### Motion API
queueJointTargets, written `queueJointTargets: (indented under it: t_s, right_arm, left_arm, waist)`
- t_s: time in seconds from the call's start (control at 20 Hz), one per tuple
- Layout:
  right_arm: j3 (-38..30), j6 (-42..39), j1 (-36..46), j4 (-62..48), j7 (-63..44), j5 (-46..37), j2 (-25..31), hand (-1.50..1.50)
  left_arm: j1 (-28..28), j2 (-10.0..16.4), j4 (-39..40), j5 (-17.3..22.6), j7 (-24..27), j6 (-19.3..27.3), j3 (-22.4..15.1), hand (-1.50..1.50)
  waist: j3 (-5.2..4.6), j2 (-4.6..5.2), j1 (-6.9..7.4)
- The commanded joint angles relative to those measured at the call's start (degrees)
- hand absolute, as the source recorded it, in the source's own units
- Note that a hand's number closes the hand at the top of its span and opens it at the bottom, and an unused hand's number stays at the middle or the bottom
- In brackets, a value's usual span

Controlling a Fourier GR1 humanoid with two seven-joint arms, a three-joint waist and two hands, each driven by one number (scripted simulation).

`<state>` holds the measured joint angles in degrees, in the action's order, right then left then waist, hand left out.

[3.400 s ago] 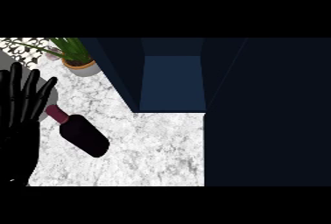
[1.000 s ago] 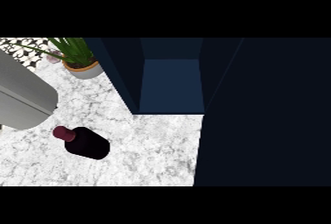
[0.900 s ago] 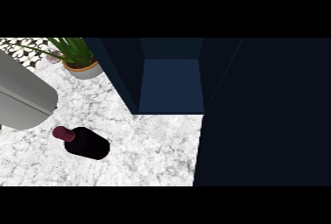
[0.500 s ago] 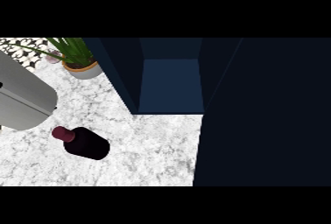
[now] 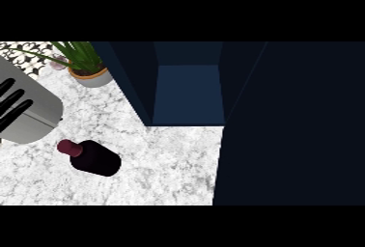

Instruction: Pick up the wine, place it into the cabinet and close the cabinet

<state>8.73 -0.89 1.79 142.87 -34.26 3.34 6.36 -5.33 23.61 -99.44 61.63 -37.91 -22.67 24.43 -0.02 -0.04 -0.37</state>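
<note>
Marble counter [image 5: 164,159]: the wine [image 5: 91,157], apart from the left hand [image 5: 18,108] with fingers spread straight, is best grasped around its body.

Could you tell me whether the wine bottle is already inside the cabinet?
No, the wine bottle sits on the counter, outside the open cabinet.

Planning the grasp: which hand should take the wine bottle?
Left, likely. The left hand shows at the view's left edge, over the grey appliance, apart from the wine bottle on the counter; the right hand is out of view.
</note>
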Motion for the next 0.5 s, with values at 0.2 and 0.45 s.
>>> queueJointTargets:
  t_s: [0.2,0.45]
  right_arm:
    - [-0.38,-0.10,-1.30,7.61,-3.32,2.92,-0.25,-1.50]
    - [1.41,0.42,1.86,4.73,-2.76,-0.70,-0.88,-1.50]
  left_arm:
    - [0.42,-2.13,8.91,-5.09,3.36,-7.91,-1.56,-1.50]
    - [-2.52,-5.97,12.27,-12.32,7.66,-7.85,-4.89,-1.50]
  waist:
    - [0.00,0.00,-0.02]
    - [-0.01,0.04,-0.02]
